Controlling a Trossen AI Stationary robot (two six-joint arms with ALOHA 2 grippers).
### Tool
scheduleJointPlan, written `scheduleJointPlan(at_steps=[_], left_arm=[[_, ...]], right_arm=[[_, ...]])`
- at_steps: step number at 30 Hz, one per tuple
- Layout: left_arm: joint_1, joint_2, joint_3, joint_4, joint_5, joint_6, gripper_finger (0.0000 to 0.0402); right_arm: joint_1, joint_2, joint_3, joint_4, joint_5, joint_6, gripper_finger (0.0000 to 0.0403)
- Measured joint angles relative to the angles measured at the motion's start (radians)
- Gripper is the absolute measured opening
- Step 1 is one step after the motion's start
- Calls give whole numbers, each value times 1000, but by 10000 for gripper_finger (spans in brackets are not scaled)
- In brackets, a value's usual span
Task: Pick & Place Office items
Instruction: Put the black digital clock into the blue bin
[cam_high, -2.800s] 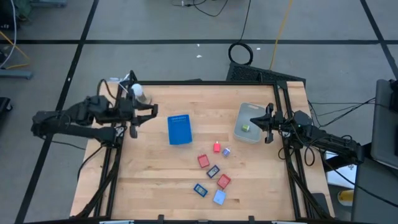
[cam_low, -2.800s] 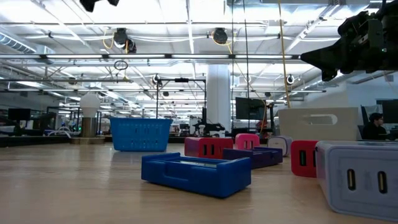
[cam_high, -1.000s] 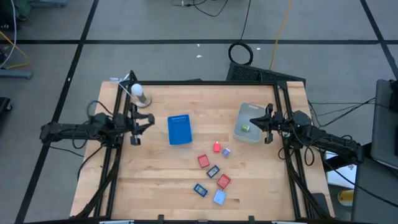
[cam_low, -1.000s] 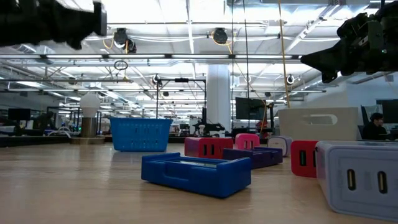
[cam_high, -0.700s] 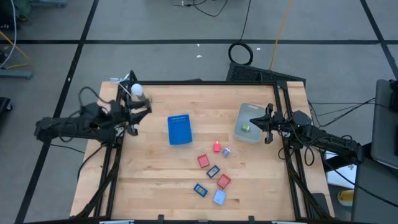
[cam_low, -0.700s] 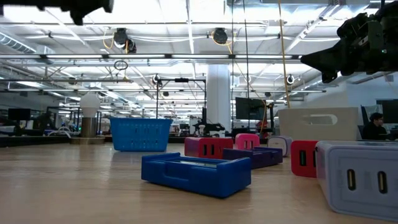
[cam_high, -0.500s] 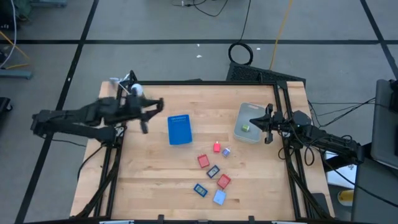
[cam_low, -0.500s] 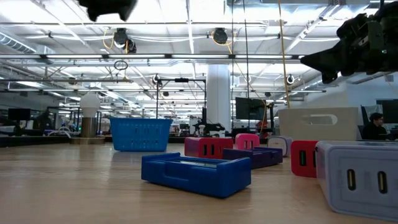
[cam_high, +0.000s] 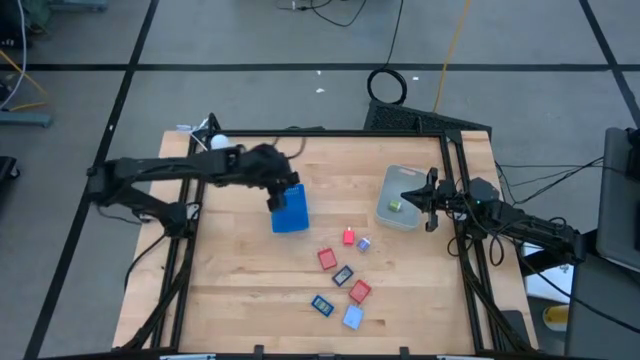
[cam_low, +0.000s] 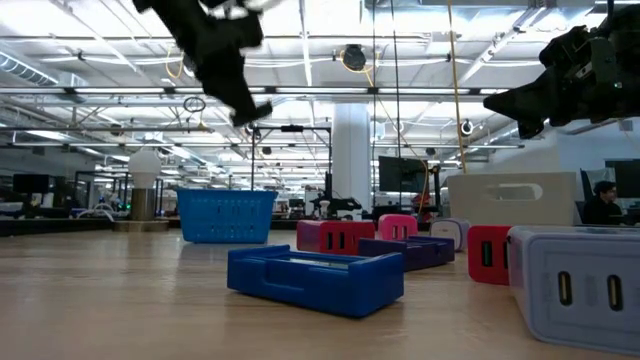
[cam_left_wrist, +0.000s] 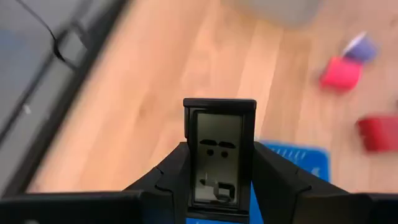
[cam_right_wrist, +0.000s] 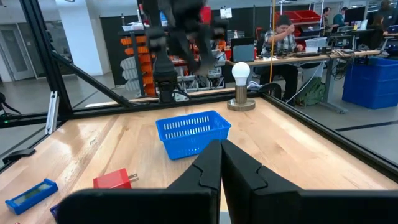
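Half the blue basket hides beneath the left hand, whose grip I cannot tell.

**Office items: position on table**

Seven small pieces lie clustered on the wood: pink, purple, red, dark grey, red, blue, light blue (all apart, none stacked).

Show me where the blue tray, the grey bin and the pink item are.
blue tray (cam_high: 291, 215): high view, its bare floor.
grey bin (cam_high: 404, 180): high view, far wall.
pink item (cam_high: 348, 237): high view, its top.
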Motion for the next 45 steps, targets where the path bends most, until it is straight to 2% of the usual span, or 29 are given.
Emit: scheduleJointPlan(at_steps=[4, 7, 23, 39, 41, 45], left_arm=[[30, 100, 2, -36, 99, 32, 134], [32, 154, 2, -57, 132, 54, 134], [62, 388, 2, -58, 93, 103, 134], [62, 457, 3, -36, 79, 107, 134], [63, 457, 3, -36, 80, 106, 149], [57, 453, 7, -57, 82, 103, 210]], right_arm=[[0, 0, 0, 0, 0, 0, 0], [0, 0, 0, 0, 0, 0, 0], [0, 1, 0, -1, 0, -3, 0], [0, 1, 0, -5, 0, -2, 0], [0, 1, 0, -5, 1, -1, 0], [0, 1, 0, -5, 1, -1, 0]])
